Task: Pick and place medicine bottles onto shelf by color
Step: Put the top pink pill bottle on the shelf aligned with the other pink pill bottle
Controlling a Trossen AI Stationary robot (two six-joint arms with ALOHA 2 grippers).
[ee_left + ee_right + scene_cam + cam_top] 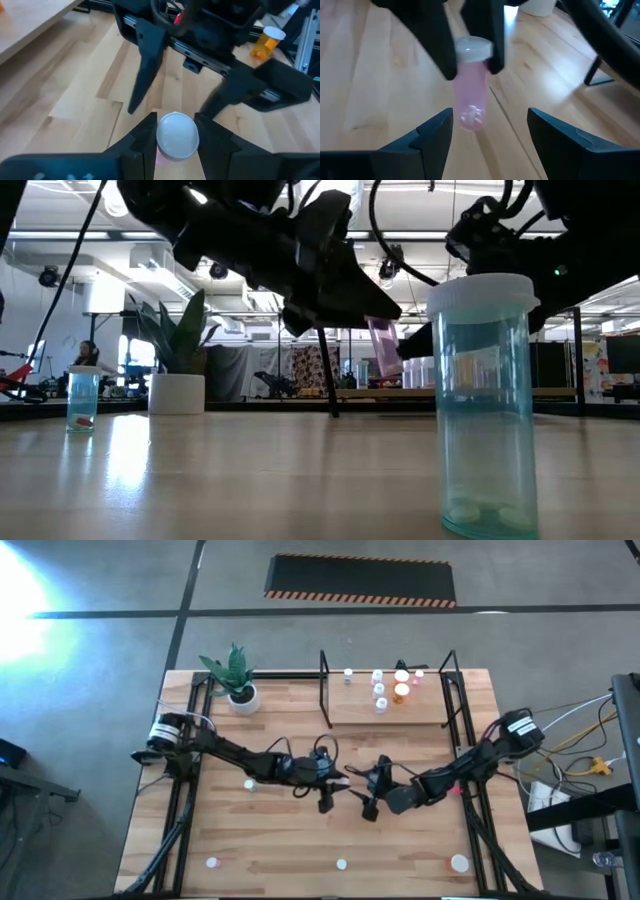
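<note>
My left gripper [343, 785] is shut on a pink medicine bottle with a white cap [470, 85] above the middle of the table. The bottle also shows in the low view [383, 345]. My right gripper [490, 122] is open and empty. It faces the bottle from the table's right side, with a finger on either side and clear of it. The shelf [345, 710] stands at the far side with several white, orange and pink bottles [401, 690] on its board. My left gripper pinches the pink bottle at its white cap [177, 136] and the top of its body [470, 62] between the two fingers. The fingers come mostly from the side, slanting partly down. The bottle hangs below them, nearly upright and lifted clear of the table.
Loose bottles stand on the table at the left [250, 783] and along the near edge [212, 862], [342, 863], [459, 862]. A light blue bottle [483, 400] stands close to the low camera. A white pot with a plant [240, 690] is at the far left.
</note>
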